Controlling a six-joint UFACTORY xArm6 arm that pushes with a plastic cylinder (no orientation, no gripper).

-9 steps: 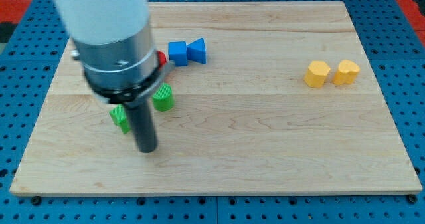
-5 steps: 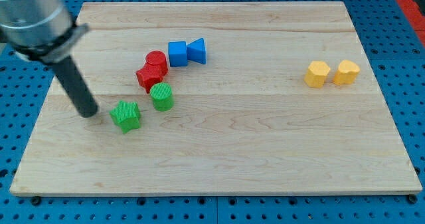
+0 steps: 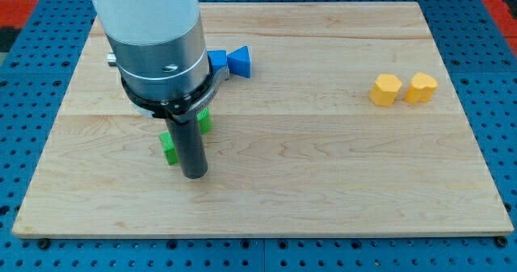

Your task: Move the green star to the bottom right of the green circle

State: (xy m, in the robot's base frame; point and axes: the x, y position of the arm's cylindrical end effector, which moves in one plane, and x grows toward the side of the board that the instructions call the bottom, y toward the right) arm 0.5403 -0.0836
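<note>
Green star block (image 3: 168,147) is seen only as a sliver at the left edge of the dark rod, low on the left half of the pale wooden board (image 3: 323,167). My tip (image 3: 195,175) is set on the board just right of and below it, apparently touching it; nothing is grasped, as the rod has no jaws. A green circle block (image 3: 206,117) peeks out just above and right, mostly hidden. Two blue blocks (image 3: 230,60) lie higher up, and two yellow blocks (image 3: 404,88) sit side by side far right.
</note>
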